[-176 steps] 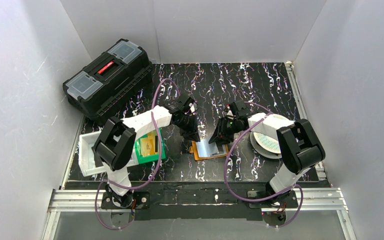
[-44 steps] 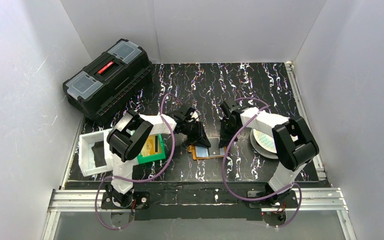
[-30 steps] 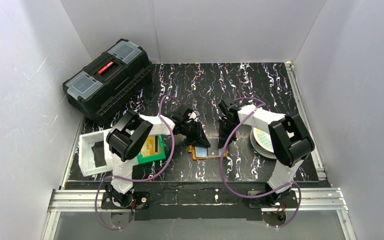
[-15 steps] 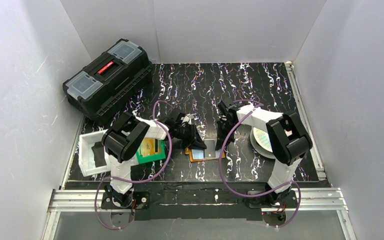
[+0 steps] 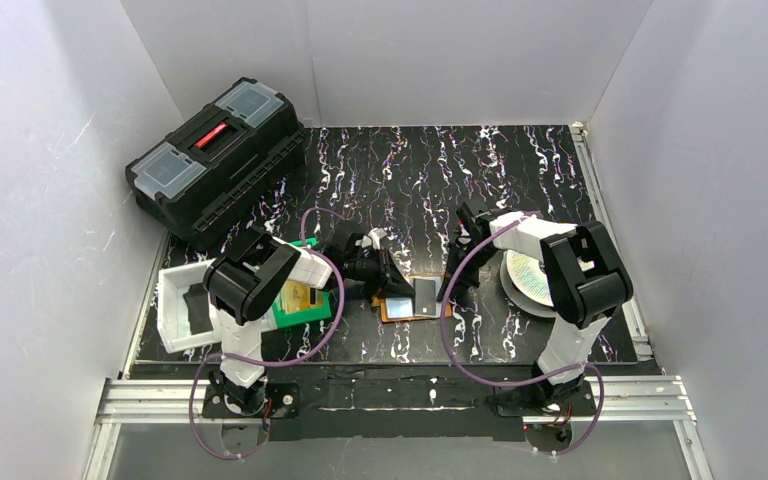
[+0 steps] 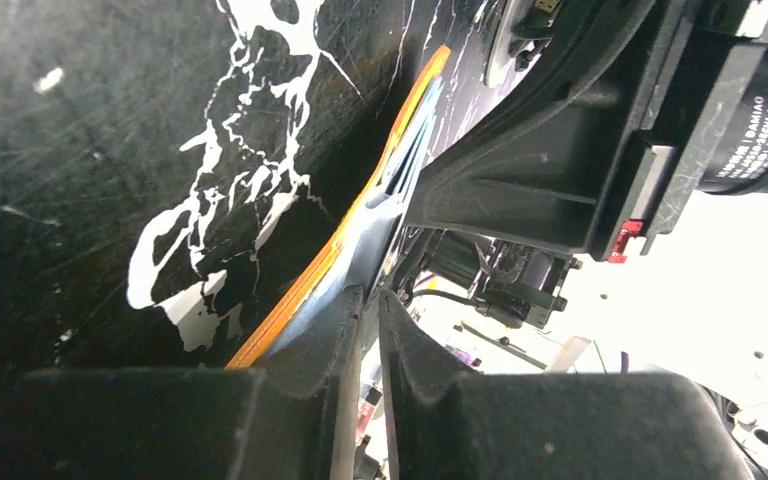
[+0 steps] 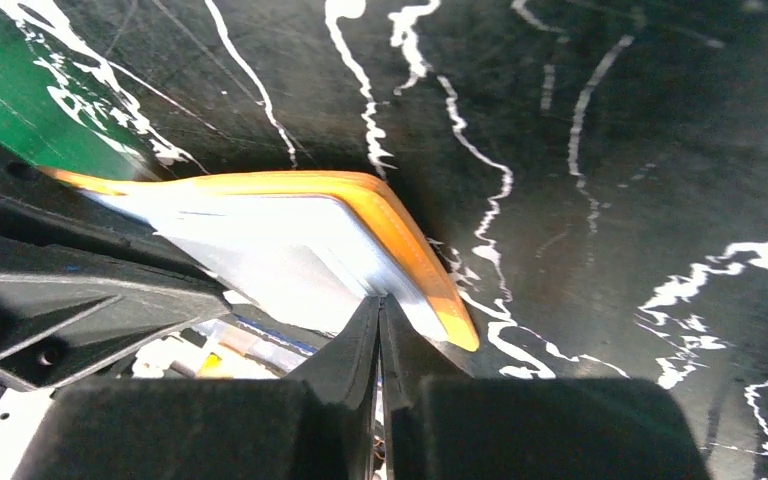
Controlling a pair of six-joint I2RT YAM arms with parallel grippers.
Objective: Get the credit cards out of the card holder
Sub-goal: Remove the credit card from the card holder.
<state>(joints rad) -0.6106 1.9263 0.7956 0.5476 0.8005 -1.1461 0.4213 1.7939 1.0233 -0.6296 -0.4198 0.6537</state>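
The card holder (image 5: 407,305), an orange wallet lying open with its silvery inner pockets up, sits at the table's middle front. My left gripper (image 5: 388,287) is low at its left end. In the left wrist view the wallet (image 6: 360,212) shows edge-on and raised, and its silvery layer runs into the thin slit of my left gripper (image 6: 371,297). My right gripper (image 5: 449,290) is at the right end. Its tips (image 7: 379,300) are pressed together on the silvery edge of the wallet (image 7: 405,230). A grey credit card can be told apart inside the pockets.
A green bin (image 5: 312,312) holding a gold-yellow card (image 5: 298,296) and a white tray (image 5: 172,318) stand left of the wallet under the left arm. A round white patterned disc (image 5: 528,280) lies to the right. A black toolbox (image 5: 215,160) fills the back left.
Both grippers have dropped onto the ends of the wallet and their jaws have narrowed. The wallet has slid a little toward the front left, and the right gripper has shifted right.
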